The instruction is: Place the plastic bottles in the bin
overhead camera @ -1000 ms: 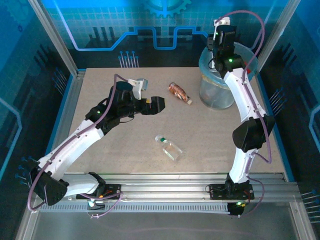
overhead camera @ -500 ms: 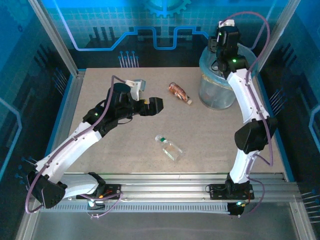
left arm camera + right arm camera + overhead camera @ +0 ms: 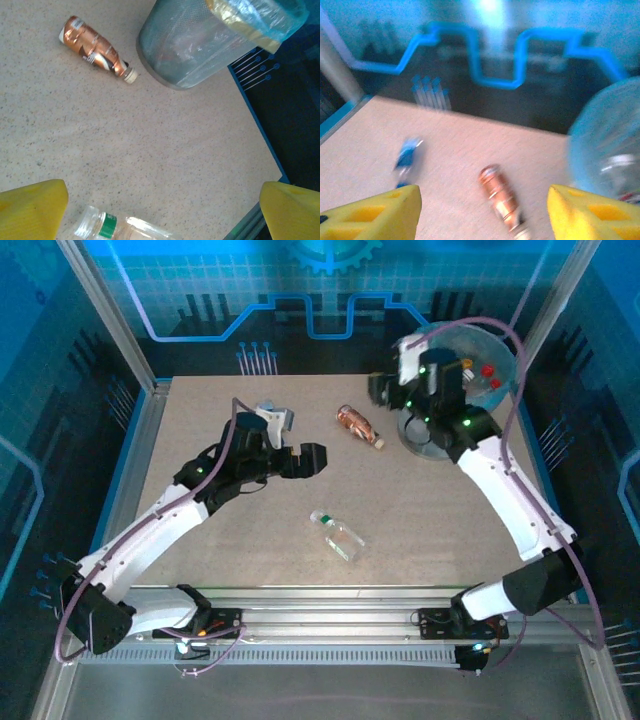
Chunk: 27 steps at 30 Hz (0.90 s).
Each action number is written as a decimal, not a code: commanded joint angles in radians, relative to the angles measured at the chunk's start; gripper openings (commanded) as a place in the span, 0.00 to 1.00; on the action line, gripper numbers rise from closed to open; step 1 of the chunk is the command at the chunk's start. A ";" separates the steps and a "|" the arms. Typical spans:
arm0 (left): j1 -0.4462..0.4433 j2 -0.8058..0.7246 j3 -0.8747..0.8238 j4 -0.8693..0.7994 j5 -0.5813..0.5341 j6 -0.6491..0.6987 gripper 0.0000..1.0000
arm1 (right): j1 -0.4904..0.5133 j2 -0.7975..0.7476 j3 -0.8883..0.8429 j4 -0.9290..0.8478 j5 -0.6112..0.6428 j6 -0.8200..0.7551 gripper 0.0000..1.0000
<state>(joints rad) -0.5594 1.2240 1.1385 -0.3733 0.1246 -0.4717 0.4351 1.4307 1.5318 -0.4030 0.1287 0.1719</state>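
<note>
Brown bottle [image 3: 358, 426] lies on desk [image 3: 230, 540] just left of bin [image 3: 512, 365]. Clear bottle [image 3: 337, 535] lies mid-desk, cut off in left wrist view. Your left pincer [image 3: 305, 458]: spread, empty, raised, left of both bottles. Your right pincer [image 3: 385, 390]: spread, empty, hovers beside bin rim, its wrist view blurred.

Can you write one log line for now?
left fingers open, empty | right fingers open, empty | brown bottle lying near bin | clear bottle lying on table
</note>
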 commanded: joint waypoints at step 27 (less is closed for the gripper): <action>0.089 -0.370 -0.348 -0.161 -0.334 0.105 0.99 | 0.445 0.565 0.074 -0.547 0.025 0.052 0.75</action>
<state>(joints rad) -0.4816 0.8680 0.7921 -0.5091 -0.1795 -0.4080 0.8658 1.9560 1.5600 -0.8600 0.1234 0.2249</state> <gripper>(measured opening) 0.989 0.744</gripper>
